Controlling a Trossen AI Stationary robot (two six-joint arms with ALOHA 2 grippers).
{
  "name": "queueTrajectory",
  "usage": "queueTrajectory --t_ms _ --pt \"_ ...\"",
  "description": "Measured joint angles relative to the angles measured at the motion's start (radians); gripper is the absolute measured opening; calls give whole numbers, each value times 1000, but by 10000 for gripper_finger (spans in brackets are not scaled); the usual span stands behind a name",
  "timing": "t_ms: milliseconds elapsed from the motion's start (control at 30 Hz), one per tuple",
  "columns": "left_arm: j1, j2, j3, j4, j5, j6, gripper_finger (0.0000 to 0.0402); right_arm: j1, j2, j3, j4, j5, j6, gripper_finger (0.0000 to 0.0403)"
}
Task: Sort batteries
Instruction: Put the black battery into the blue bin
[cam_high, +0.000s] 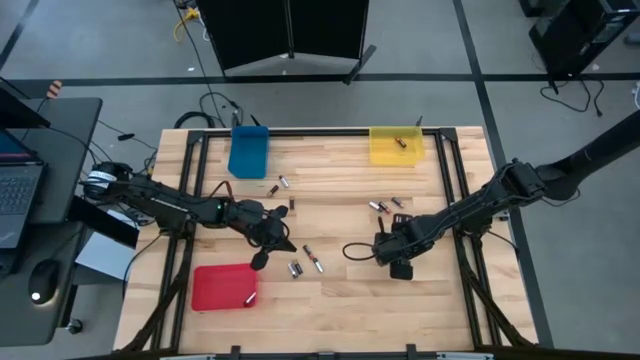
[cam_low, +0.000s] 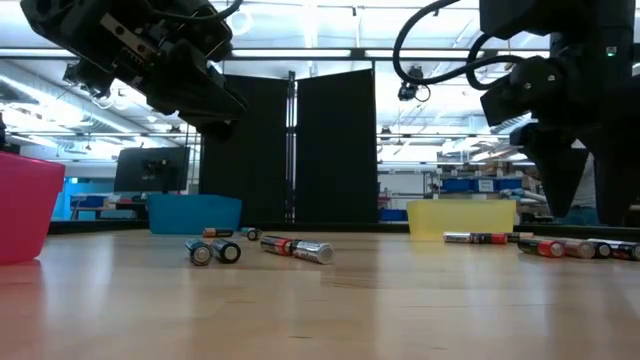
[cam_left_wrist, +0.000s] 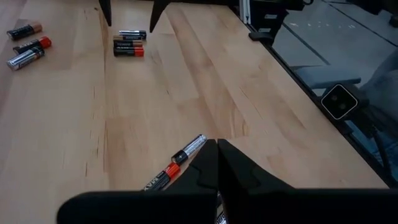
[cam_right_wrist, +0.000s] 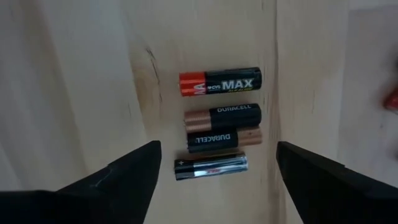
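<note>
Batteries lie scattered on the wooden table: a pair (cam_high: 278, 185) near the blue tray, a few (cam_high: 305, 264) at the middle, and more (cam_high: 388, 205) toward the right. My left gripper (cam_high: 262, 240) hangs shut above the table, left of the middle group; two cells, one silver and black, one black with a red end (cam_left_wrist: 186, 152), lie end to end on the table beside its fingers. My right gripper (cam_right_wrist: 217, 146) is open, pointing down over several cells lying side by side (cam_right_wrist: 221, 121), its fingers either side of them and clear. The high view hides these cells under the gripper (cam_high: 393, 255).
A blue tray (cam_high: 248, 152) and a yellow tray (cam_high: 396, 145) holding one battery (cam_high: 400, 143) sit at the far edge. A red tray (cam_high: 224, 287) with a battery (cam_high: 250, 298) sits near left. Bare wood lies along the near edge.
</note>
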Motion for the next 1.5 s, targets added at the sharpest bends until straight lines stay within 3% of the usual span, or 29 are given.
queueTrajectory --t_ms 267,633,733,833,1100,1233,1367,1500 --pt "0 0 0 0 0 -1 6 1 0 0 -1 -49 -14 278" --pt "0 0 0 0 0 -3 6 -14 0 0 -13 -102 -7 30" --pt "0 0 0 0 0 -3 6 -14 0 1 -13 -105 -2 11" --pt "0 0 0 0 0 -3 6 -12 0 1 -13 -118 20 47" --pt "0 0 0 -1 0 -3 6 -8 -1 1 -12 -79 80 263" --pt "0 0 0 -1 0 -4 6 -8 -1 1 -6 -78 83 349" --pt "0 0 0 -1 0 -3 6 -7 -1 1 11 -49 56 392" --pt "0 0 0 -1 0 -3 6 -7 -1 1 11 -38 13 397"
